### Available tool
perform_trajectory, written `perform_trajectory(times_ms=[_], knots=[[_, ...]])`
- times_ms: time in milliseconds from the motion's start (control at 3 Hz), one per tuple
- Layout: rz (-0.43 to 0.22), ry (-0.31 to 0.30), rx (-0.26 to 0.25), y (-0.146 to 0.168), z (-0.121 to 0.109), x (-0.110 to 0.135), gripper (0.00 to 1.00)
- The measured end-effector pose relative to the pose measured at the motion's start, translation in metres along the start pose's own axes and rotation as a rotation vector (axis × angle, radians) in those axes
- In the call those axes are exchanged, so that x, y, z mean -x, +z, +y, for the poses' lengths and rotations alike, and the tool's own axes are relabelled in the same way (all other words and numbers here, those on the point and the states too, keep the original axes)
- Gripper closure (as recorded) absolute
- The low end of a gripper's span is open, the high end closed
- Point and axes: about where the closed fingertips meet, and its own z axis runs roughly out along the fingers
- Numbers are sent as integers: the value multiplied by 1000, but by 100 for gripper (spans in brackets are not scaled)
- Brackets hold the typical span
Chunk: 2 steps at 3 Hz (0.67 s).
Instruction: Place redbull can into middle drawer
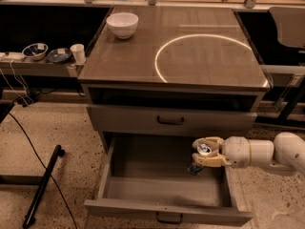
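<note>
1. The tan two-finger pincer point(208, 152) sits low right of centre, at the end of a white cylindrical arm point(267, 154) that reaches in horizontally from the right edge.
2. Pincer state: the fingers point(208, 141) are clamped on the slim silver redbull can point(196, 166) with blue markings, one finger above it and one below.
3. The can is tilted, its pull-tab top facing up toward the camera and its lower end pointing down and to the left.
4. Can location: inside the outline of the open drawer, over the right rear part of its floor. I cannot tell whether its base touches the floor.
5. The wide, deep grey-brown middle drawer point(157, 187) is pulled fully out. A small dark handle point(169, 218) sits on its plain front.
6. Just above it, the shallower drawer point(133, 119) is closed and has a dark handle point(170, 121) of the same kind.
7. The grey-brown tabletop point(124, 61) of the cabinet carries a bright ring of light point(164, 49) on its right half.
8. A round white bowl point(122, 24) stands upright near the tabletop's rear left corner, well apart from the ring.
9. On a low side shelf point(28, 66) to the left are two small dark bowls point(35, 50) point(58, 55) and a small white cup point(77, 53) beside them.
10. On the speckled floor point(71, 128), at the left, a black pole point(43, 185) lies on a diagonal.
</note>
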Motion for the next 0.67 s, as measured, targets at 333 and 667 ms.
perform_trajectory(times_ms=[333, 667], knots=[[-54, -10, 42, 4, -2, -11, 100], [20, -44, 26, 12, 3, -35, 100]])
